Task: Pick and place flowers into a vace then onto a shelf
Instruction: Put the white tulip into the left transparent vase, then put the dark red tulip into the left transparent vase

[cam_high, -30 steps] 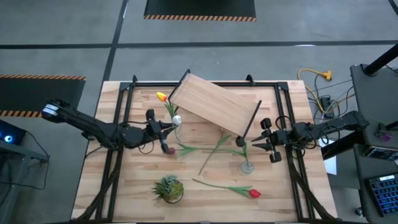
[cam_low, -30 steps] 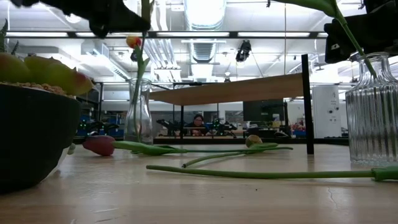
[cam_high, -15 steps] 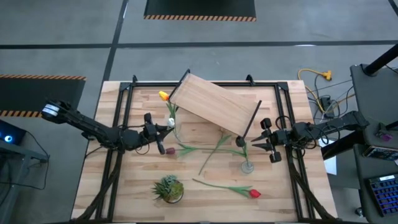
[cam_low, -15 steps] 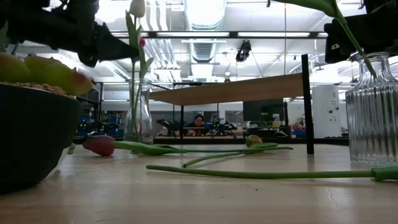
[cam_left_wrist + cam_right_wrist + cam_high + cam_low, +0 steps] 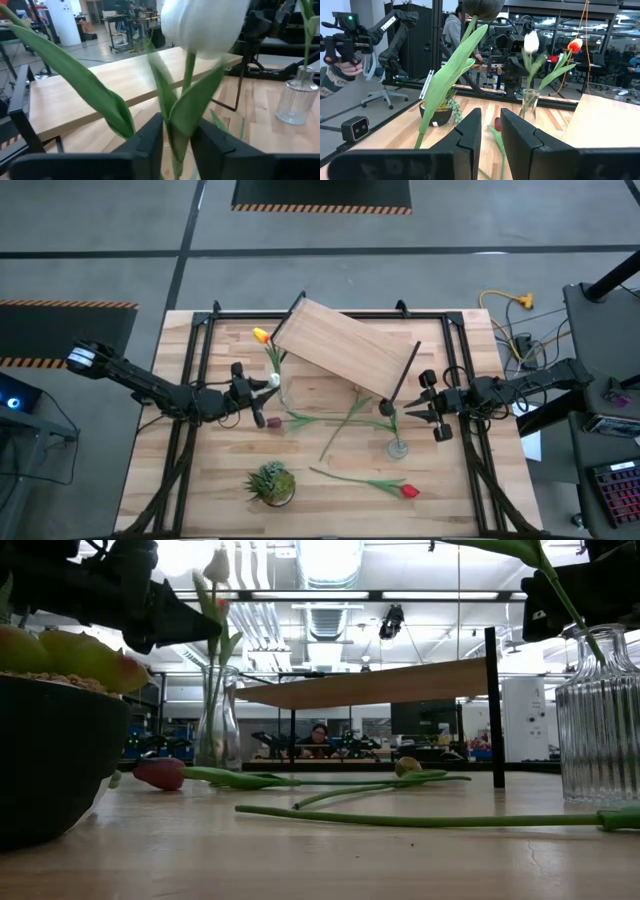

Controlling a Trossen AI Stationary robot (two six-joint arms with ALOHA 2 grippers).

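At left, the left end effector has its fingers slightly parted around the white flower, whose stem stands in the left vase. Loose flowers lie on the worktop. The right end effector is empty beside a dark flower in the right vase. No vase is on the shelf.

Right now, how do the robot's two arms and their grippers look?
Both arms are dark, slim and jointed. The left arm has a pale band near its base. The left gripper and right gripper each have two flat, black, angular fingers. Thin dark cables run along the right arm.
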